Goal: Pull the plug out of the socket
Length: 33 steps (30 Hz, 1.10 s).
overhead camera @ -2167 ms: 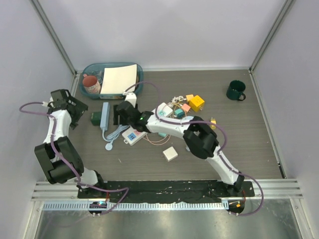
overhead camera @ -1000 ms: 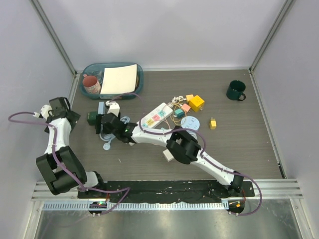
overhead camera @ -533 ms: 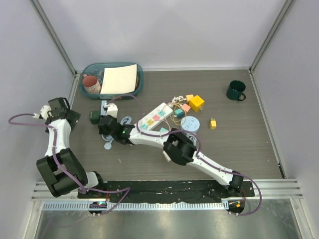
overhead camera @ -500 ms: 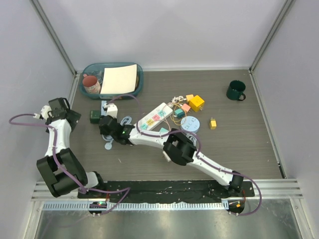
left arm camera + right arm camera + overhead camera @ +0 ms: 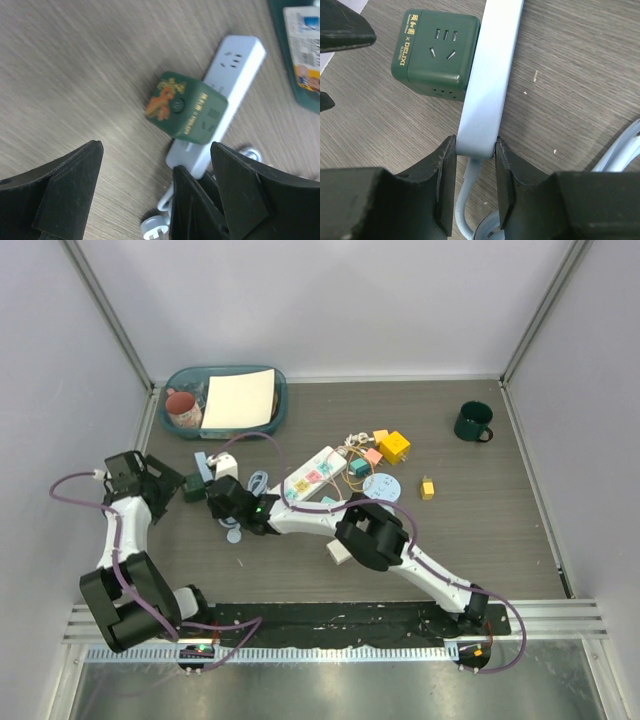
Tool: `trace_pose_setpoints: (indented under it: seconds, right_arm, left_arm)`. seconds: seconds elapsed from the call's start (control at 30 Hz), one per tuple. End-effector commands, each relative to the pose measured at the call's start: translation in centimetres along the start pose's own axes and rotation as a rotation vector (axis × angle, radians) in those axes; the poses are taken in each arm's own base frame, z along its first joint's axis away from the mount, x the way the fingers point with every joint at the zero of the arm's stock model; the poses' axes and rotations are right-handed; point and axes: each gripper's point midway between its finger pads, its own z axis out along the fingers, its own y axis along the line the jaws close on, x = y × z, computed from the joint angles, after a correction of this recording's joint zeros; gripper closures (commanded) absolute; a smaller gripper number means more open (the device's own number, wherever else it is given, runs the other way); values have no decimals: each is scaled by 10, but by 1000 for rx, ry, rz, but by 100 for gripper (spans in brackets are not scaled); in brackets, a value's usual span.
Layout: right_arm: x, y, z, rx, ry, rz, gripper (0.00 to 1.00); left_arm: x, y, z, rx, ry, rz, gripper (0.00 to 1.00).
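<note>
Dark wood-grain surface carries everything, and what you want sits right where both arms are busy. Your socket, the light-blue power strip in your right claw, lies on a diagonal from near-right to far-left. Your plug, a dark green cube adapter, sits at the strip's side. It is against the socket and in plain view between the claws, so I'd judge it still to be pulled out.

Your right claw is narrow, pinching the cord end of the light-blue strip across its width, with smooth plastic between both pads. Your left claw gapes wide with nothing in it. It frames the dark green cube adapter with gold print that touches that strip's side.

The plug lies between the claws, just right of the left one and left of the right one. The open left claw is by the plug and can take it while the right holds the socket.
</note>
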Motion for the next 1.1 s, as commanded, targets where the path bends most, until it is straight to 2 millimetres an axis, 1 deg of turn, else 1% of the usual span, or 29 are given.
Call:
trace_pose_setpoints:
  seconds: [0.0, 0.03, 0.07, 0.1, 0.13, 0.17, 0.2, 0.23, 0.27, 0.3, 0.37, 0.43, 0.5, 0.53, 0.6, 0.63, 0.67, 0.73, 0.8, 1.07]
  right_arm:
    - [-11, 2, -14, -42, 15, 44, 92]
    - [-16, 4, -17, -58, 6, 73, 96]
    - [-17, 5, -16, -76, 8, 120, 97]
    - [-11, 7, -17, -113, 20, 153, 99]
    - [-14, -2, -15, -119, 21, 189, 99]
    - [-17, -3, -15, -137, 23, 244, 99]
    - [-12, -8, -13, -153, 28, 275, 99]
    - [-13, -13, -12, -193, 49, 310, 99]
    - [-4, -22, -13, -201, 72, 339, 99]
    - [-9, -21, -14, -234, 58, 375, 99]
    - [-8, -33, -16, -221, 64, 386, 99]
    - [-2, -31, -20, -255, 101, 377, 99]
    - [1, -35, -20, -260, 117, 396, 99]
    - [1, -37, -20, -266, 120, 402, 99]
    - [4, -38, -20, -277, 130, 404, 99]
    - [6, -38, -20, -282, 135, 401, 99]
    - [8, -37, -20, -299, 149, 404, 99]
    - [8, -41, -19, -303, 154, 419, 99]
    - [13, -43, -18, -313, 168, 425, 99]
    - [17, -44, -17, -337, 188, 443, 99]
  left_arm:
    - [1, -39, -17, 216, -30, 82, 5]
    - [5, -37, -17, 213, -30, 98, 4]
    - [6, -36, -18, 212, -33, 104, 4]
    - [6, -36, -22, 220, -42, 110, 4]
    - [7, -35, -23, 220, -45, 115, 4]
    - [6, -35, -24, 221, -50, 118, 4]
    - [5, -36, -26, 224, -57, 124, 4]
    - [5, -36, -27, 226, -58, 129, 4]
    - [4, -36, -27, 227, -58, 135, 4]
    - [6, -39, -28, 241, -47, 141, 4]
    - [6, -41, -26, 247, -34, 159, 4]
    - [4, -44, -26, 253, -26, 177, 3]
    - [2, -45, -23, 256, -25, 196, 3]
    - [1, -52, -23, 287, -17, 203, 3]
    - [4, -59, -16, 323, 14, 216, 3]
    - [2, -68, -17, 361, 28, 229, 3]
    - [6, -67, -8, 354, 66, 231, 3]
    - [2, -72, -5, 366, 80, 250, 3]
    - [5, -81, 0, 414, 110, 250, 4]
    - [12, -82, 16, 425, 165, 231, 8]
